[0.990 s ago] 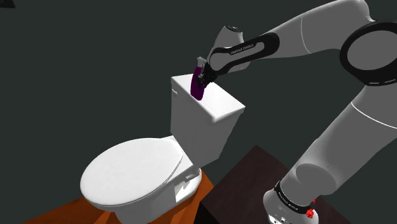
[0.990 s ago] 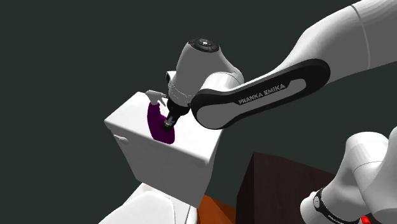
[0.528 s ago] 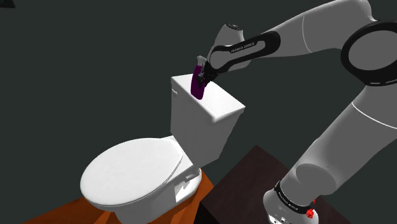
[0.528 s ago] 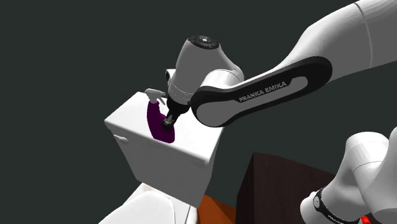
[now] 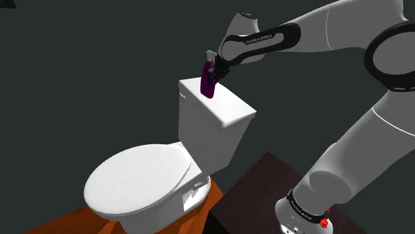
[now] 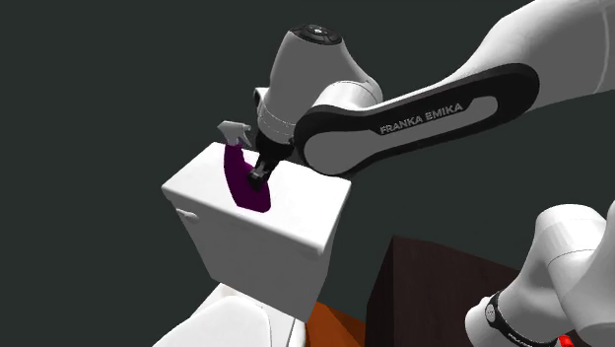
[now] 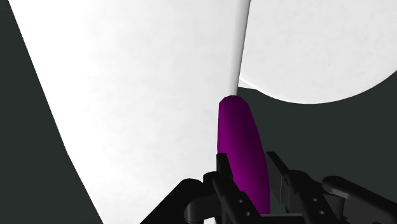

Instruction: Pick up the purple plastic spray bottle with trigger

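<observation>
The purple spray bottle (image 5: 207,85) with a pale trigger head hangs just above the white toilet tank lid (image 5: 229,110). My black gripper (image 5: 213,73) is shut on the bottle's upper body. The second exterior view has the bottle (image 6: 247,184) tilted, its grey trigger pointing to that view's left, with the gripper (image 6: 260,173) clasping it. In the wrist view the purple body (image 7: 242,149) runs out from between the two fingers (image 7: 224,184), with the gripper (image 7: 250,191) over the tank lid (image 7: 140,114).
The white toilet, lid down (image 5: 136,179), stands on an orange-brown floor (image 5: 80,223). A dark brown box, my stand (image 5: 256,193), sits at the shoulder view's lower right. The wall behind is dark grey.
The gripper has risen with the bottle in it. The bottle's base has come up off the tank lid and the arm's wrist sits higher.
</observation>
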`<state>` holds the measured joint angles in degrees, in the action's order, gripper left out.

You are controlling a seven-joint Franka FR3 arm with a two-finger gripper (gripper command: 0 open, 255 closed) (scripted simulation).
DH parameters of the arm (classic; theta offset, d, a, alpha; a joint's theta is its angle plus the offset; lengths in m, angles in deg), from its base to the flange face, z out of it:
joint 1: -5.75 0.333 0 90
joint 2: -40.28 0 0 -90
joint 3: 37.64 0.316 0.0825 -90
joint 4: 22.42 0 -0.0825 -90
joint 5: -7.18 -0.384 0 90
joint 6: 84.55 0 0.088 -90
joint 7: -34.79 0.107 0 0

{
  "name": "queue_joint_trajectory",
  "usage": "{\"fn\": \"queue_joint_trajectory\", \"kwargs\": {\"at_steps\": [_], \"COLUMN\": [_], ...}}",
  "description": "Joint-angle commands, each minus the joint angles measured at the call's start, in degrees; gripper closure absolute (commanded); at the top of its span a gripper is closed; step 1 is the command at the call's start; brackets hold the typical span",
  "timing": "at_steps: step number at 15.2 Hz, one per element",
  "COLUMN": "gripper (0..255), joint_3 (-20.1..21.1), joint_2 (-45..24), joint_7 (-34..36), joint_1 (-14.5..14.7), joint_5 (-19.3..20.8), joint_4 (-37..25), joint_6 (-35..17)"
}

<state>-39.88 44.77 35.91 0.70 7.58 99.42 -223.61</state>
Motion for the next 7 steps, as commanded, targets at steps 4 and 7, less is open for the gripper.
{"fn": "queue_joint_trajectory", "kwargs": {"at_steps": [4, 7], "gripper": [255, 255], "joint_3": [0.0, 0.0], "joint_2": [1.2, 1.4], "joint_7": [0.1, 0.1], "joint_1": [0.0, 0.0], "joint_5": [0.1, 0.1], "joint_4": [-2.8, -3.4], "joint_6": [3.9, 4.8]}}
